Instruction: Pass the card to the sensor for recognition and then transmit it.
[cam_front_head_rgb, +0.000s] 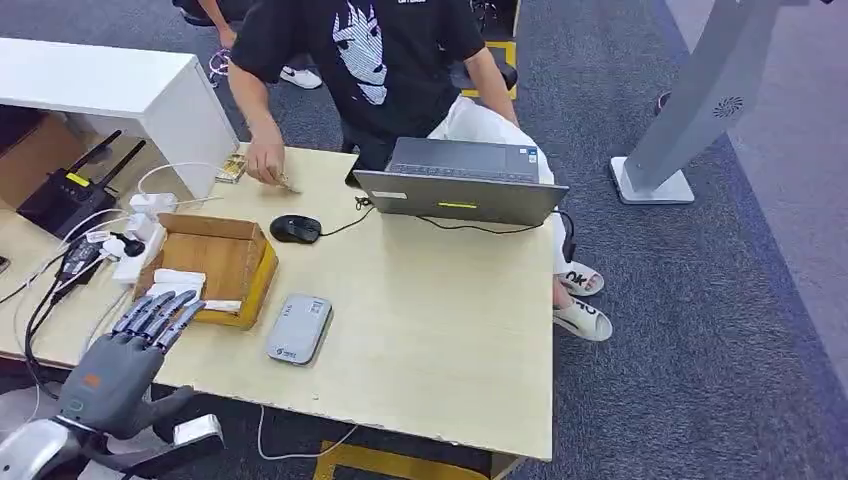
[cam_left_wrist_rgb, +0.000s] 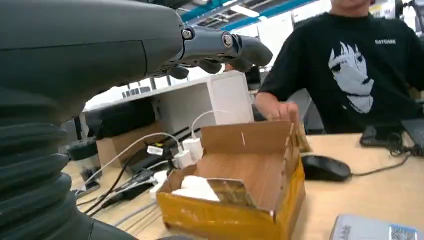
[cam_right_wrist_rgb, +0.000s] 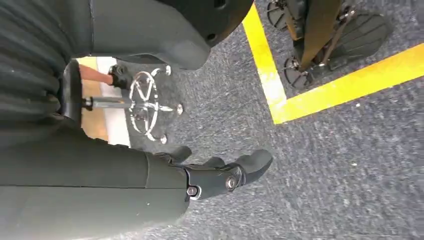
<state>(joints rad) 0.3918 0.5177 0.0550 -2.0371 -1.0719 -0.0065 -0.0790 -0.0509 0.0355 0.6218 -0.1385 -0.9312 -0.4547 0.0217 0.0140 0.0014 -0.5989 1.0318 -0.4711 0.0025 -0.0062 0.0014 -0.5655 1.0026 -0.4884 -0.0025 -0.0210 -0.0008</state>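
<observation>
From the head view I see my left hand (cam_front_head_rgb: 125, 365) empty with straight fingers beside the cardboard box (cam_front_head_rgb: 215, 262); white cards (cam_front_head_rgb: 180, 280) lie inside, the grey sensor (cam_front_head_rgb: 300, 328) just beside. A person's hand (cam_front_head_rgb: 266, 160) touches the table (cam_front_head_rgb: 440, 330) near the mouse (cam_front_head_rgb: 296, 229) and laptop (cam_front_head_rgb: 460, 182). From the right wrist, my right hand (cam_right_wrist_rgb: 220, 175) hangs empty over carpet (cam_right_wrist_rgb: 340, 165), fingers nearly straight.

A black mouse (cam_front_head_rgb: 295, 229) lies by a brown cardboard box (cam_front_head_rgb: 235, 262) on the pale wooden table (cam_front_head_rgb: 440, 330).
</observation>
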